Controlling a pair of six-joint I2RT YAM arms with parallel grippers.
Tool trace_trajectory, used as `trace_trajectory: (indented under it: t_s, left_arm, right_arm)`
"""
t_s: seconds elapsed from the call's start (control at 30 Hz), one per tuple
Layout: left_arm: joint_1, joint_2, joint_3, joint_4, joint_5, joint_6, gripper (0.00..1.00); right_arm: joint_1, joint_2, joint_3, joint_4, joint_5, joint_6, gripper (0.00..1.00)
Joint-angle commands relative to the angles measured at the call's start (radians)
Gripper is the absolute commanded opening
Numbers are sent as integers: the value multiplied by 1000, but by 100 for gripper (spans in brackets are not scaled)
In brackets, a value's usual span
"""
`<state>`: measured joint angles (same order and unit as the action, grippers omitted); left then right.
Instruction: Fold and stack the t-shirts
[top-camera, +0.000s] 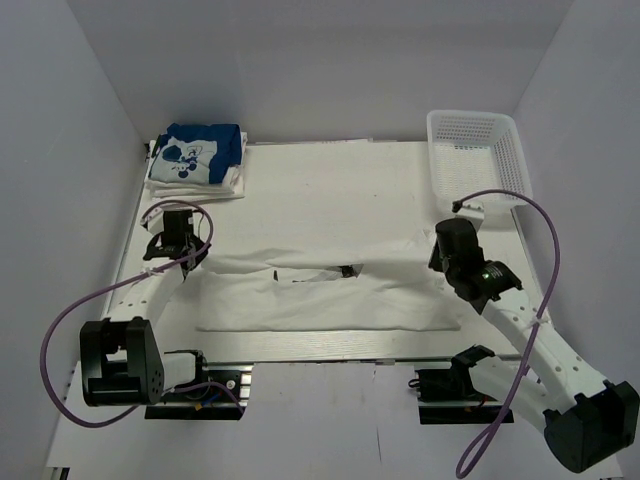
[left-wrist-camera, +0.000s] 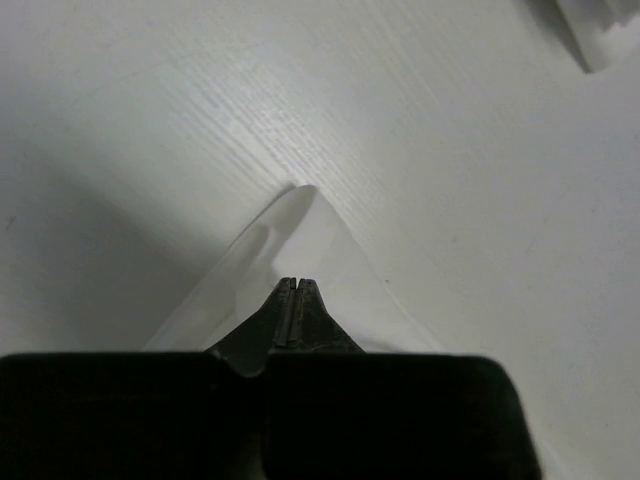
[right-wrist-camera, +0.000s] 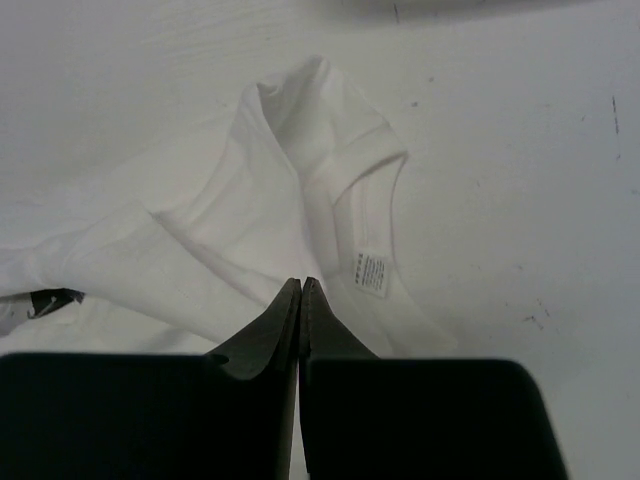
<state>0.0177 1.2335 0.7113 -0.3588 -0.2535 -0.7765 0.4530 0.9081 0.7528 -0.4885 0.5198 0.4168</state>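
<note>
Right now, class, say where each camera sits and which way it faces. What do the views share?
Top external: above and behind the bases, facing down at the table; both arms show.
Left wrist: on the left arm, looking along the shut left claw at a corner of the white t-shirt.
Right wrist: on the right arm, over the shut right claw at the shirt's label.
Shared: all show that t-shirt.

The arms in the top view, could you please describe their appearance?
Both the left arm and right arm have white links, black joints, and a looping purple cable. Black fingers taper to points. A green light glows on the right.
</note>
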Motion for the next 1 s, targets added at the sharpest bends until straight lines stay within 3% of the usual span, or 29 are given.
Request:
trace_trajectory:
  t_s: [0.0,0.2,0.23,0.27,0.33,0.37,0.4,0.43,0.53,0.6,0.63,0.7,0.8,0.87,0.9,0.97]
  left_arm:
    - [5,-48,-21,-63,-78,-76,0]
    - [5,-91,-95,-182,-191,-217,0]
    - [5,-91,-108,-248,-237,-246,5]
    - [5,-91,-121,-278,-260,-300,17]
    - [5,-66,-121,-334,-288,-322,51]
    - [5,-56,-121,-350,-300,-354,76]
    - [14,-46,-121,-350,-300,-354,88]
    - [14,-37,-110,-362,-314,-363,100]
    - [24,-16,-73,-410,-323,-386,100]
    - [24,-31,-50,-410,-307,-386,100]
    - [24,-41,-23,-398,-275,-386,100]
    - [24,-74,17,-344,-235,-322,100]
    - [15,-140,37,-205,-101,-216,100]
    - [5,-161,22,-106,76,-100,100]
    - [5,-172,-7,-7,230,-77,100]
    - [5,-163,-44,99,372,-24,100]
  right_arm:
    - [1,-46,-43,-97,-30,76,0]
    - [-4,-71,-104,-321,0,281,0]
    - [-4,-69,-107,-356,6,380,0]
    - [-4,-72,-118,-387,9,448,2]
    - [1,-72,-107,-488,43,560,24]
    - [-7,-77,-84,-495,49,612,41]
    - [-7,-83,-78,-531,89,634,54]
    - [-8,-87,-73,-551,123,640,80]
    - [-4,-95,-37,-508,163,619,90]
    - [-4,-98,-33,-434,123,472,90]
    - [-4,-92,-43,-289,38,380,90]
    - [-1,-84,-49,-189,-38,265,90]
    - [6,9,-55,80,-233,159,90]
    - [15,79,-58,196,-340,106,90]
    - [19,136,-58,259,-412,96,90]
    - [30,240,-47,309,-454,85,90]
